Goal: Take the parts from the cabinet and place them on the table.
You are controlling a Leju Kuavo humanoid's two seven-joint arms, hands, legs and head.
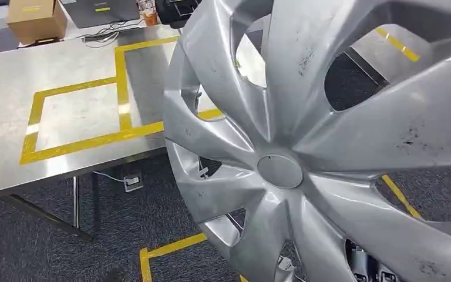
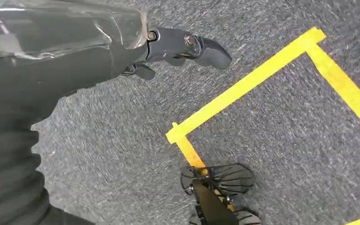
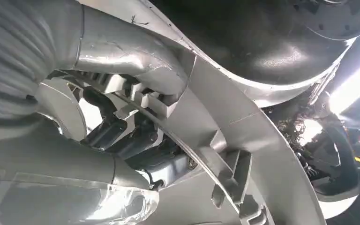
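Wheel cover [image 1: 329,153] cropped by frame edges

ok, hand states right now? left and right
Left hand: holding nothing, hanging over the carpet; fingers look partly curled, open or shut cannot be told.
Right hand: gripping the hubcap at its rim.

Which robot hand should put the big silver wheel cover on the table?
The right robot hand, probably: it already grips the wheel cover. The left robot hand hangs over the carpet, holding nothing. The table is ahead.
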